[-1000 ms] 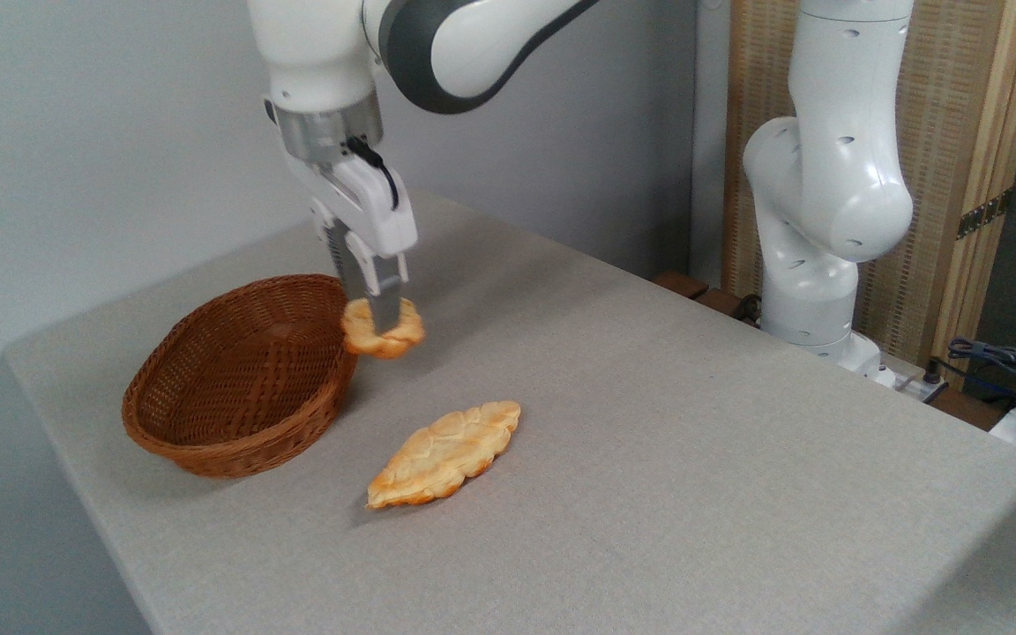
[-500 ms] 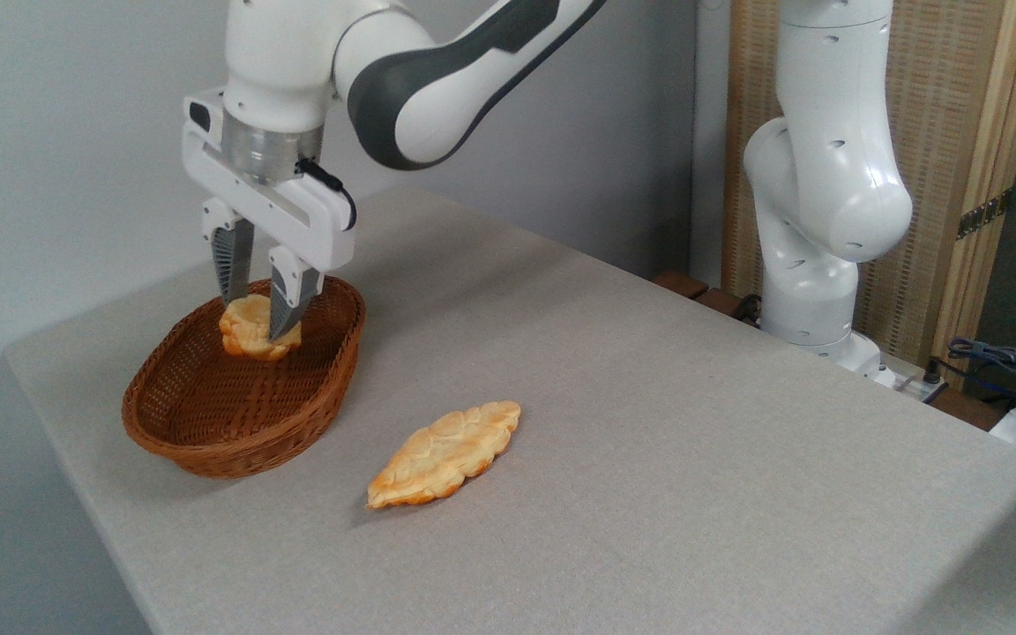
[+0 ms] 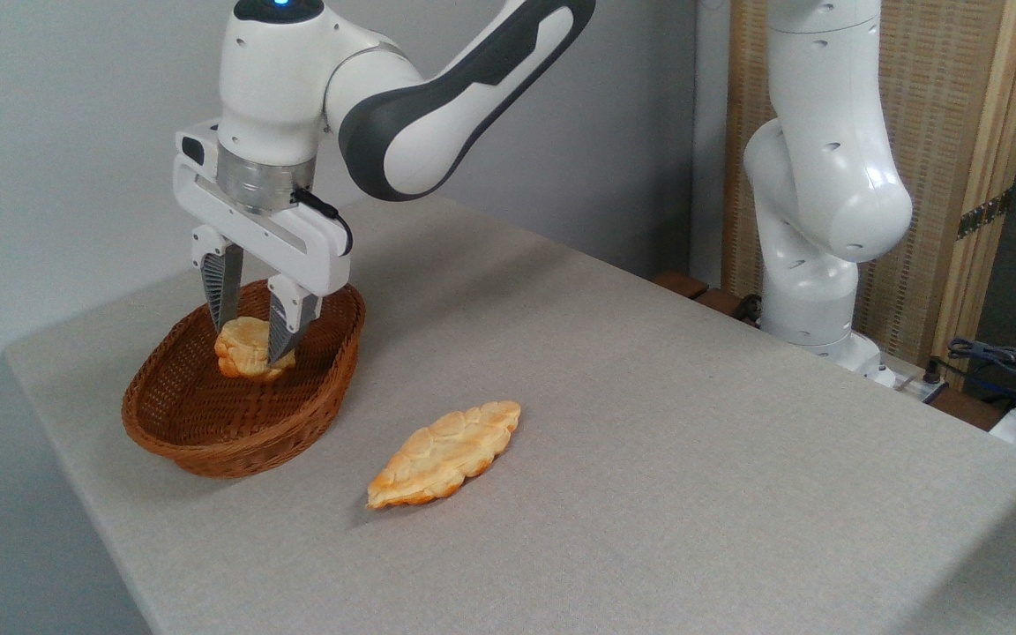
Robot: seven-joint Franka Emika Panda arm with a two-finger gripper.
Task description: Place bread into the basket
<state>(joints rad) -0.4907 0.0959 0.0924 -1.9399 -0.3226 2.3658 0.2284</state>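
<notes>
Camera: pincer point(image 3: 249, 339) releases bread point(image 3: 243, 348) inside basket point(image 3: 208, 441) on grey table point(image 3: 649, 459).

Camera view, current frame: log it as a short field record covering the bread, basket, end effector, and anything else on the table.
bread: small golden bun, inside the basket, between the fingers
basket: brown wicker oval, on the table's left side
end effector: pointing down into the basket, open around the bread
flat pastry: leaf-shaped, on the table right of the basket, untouched
task status: bread in basket interior, released
</notes>
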